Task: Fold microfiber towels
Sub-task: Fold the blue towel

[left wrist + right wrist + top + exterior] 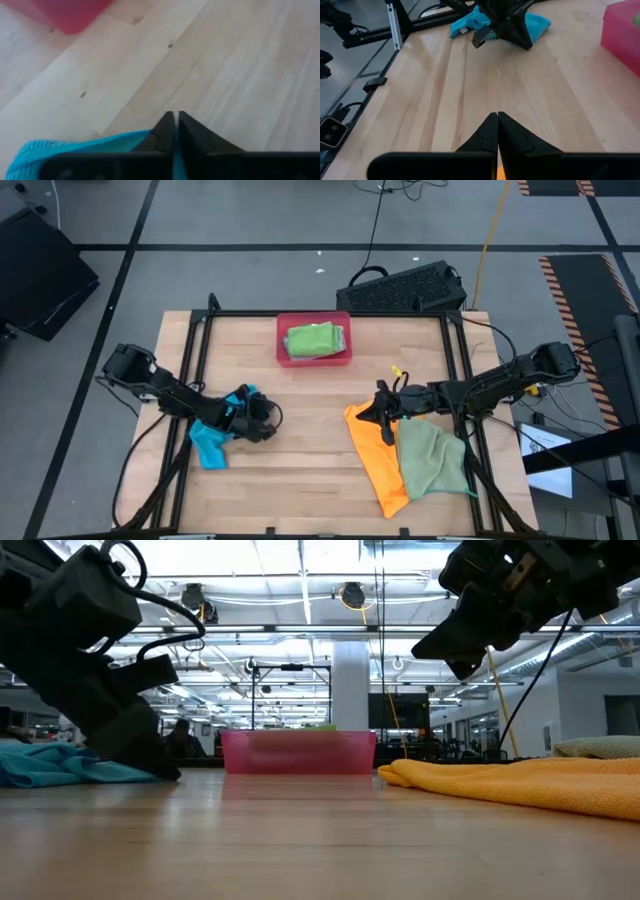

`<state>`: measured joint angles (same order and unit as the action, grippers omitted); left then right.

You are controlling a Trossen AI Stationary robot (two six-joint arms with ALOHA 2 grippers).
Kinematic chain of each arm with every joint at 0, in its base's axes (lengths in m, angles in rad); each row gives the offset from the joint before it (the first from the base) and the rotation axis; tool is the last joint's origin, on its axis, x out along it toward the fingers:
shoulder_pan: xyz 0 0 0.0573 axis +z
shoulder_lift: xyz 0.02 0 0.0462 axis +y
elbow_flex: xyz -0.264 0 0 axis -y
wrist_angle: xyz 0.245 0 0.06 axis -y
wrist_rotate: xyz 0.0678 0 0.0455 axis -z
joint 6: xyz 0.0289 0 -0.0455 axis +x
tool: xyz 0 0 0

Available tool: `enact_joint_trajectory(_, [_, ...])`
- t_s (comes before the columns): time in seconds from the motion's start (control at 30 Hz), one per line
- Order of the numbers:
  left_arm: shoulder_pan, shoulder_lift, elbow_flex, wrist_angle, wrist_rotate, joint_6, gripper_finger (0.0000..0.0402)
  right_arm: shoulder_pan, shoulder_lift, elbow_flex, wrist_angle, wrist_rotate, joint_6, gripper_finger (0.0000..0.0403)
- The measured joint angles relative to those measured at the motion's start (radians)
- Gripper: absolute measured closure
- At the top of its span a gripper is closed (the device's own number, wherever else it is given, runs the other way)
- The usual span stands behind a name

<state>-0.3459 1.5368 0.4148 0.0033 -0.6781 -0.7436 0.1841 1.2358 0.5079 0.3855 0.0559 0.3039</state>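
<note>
At about eight o'clock on the desk [300, 450], the left pincer [262, 426] was seen low on the wood, its fingers pressed together on an edge of the blue towel [208, 444]; the cloth lay bunched beneath and behind it, its long axis judged to run roughly from one o'clock down to seven. For a clean fold, that held edge would best be lifted only slightly and drawn outward, so the bunching is pulled flat before any half is laid over.

At twelve o'clock, a folded green towel [312, 340] was resting inside the pink tray [284, 358].

At about four o'clock, the right pincer [384, 410] was held well above the upper corner of the orange towel [372, 462], fingers closed together; whether cloth was caught between them could not be told. The orange towel was spread long, pointing from eleven o'clock to five. A pale green towel [432, 460] was lying over its right side, its length judged nearly parallel.
</note>
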Motion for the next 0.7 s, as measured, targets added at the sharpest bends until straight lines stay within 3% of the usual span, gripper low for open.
enact_joint_trajectory(0.23, [-0.045,-0.067,0.049,0.01,-0.006,0.074,0.0397,0.063,0.0,0.0,0.0,0.087,0.054,0.0403])
enact_joint_trajectory(0.47, [-0.109,-0.076,0.184,-0.195,-0.031,0.067,0.0397,0.187,0.0,0.0,0.008,0.246,0.136,0.0403])
enact_joint_trajectory(0.7, [-0.196,-0.077,0.374,-0.157,-0.031,0.375,0.0398,0.297,0.076,0.0,0.136,0.425,0.173,0.0403])
